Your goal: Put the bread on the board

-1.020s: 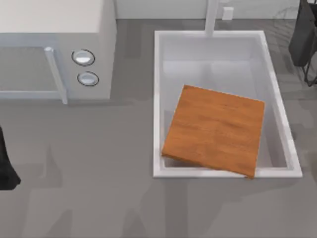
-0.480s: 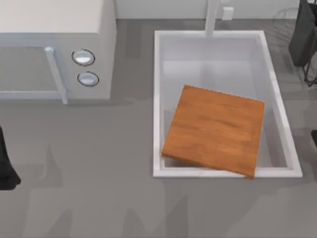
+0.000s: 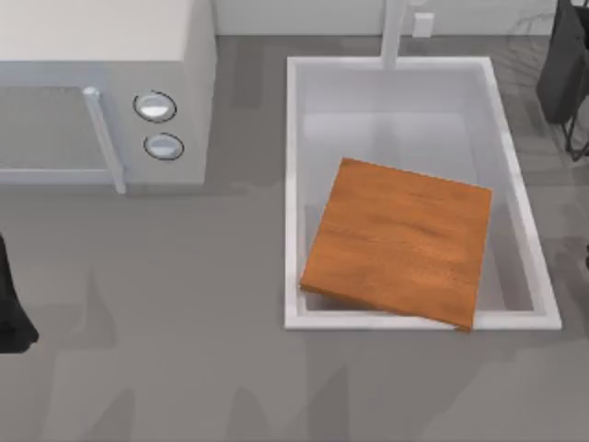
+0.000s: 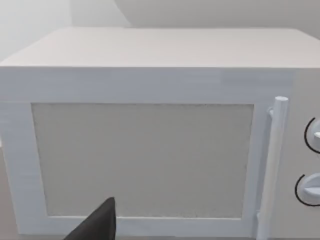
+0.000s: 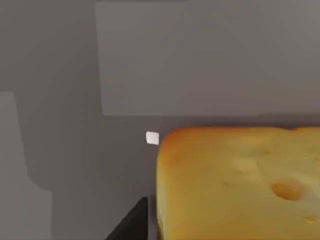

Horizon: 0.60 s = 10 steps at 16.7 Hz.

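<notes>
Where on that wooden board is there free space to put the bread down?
The whole top of the board is bare. It lies tilted in the white sink, its near corner over the rim. The grey counter between microwave and sink is open too. The bread is close under the right wrist camera.

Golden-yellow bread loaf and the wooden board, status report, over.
Golden-yellow bread loaf close under the right wrist camera, not on the board. Orange-brown wooden board lies tilted in the white sink basin, bare. Left arm parked facing the white microwave.

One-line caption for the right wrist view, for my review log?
Right wrist camera close over the bread on the grey table, a dark claw finger beside it.
</notes>
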{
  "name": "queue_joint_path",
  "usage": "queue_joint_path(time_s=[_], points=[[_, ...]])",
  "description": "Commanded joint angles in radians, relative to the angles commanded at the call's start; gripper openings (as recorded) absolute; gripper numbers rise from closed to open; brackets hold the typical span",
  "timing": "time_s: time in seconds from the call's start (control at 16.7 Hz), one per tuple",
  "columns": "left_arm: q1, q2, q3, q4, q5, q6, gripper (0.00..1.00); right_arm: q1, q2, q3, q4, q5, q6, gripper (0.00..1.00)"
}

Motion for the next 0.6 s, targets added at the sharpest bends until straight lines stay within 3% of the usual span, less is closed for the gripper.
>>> queue_joint_path(time_s=[0.48, 0.6], points=[[0.000, 0.000, 0.000, 0.000, 0.000, 0.000, 1.00, 0.000, 0.000, 0.000, 0.000, 0.000, 0.000, 0.02], [0.000, 0.000, 0.000, 0.000, 0.000, 0.000, 1.00, 0.000, 0.000, 0.000, 0.000, 0.000, 0.000, 0.00]])
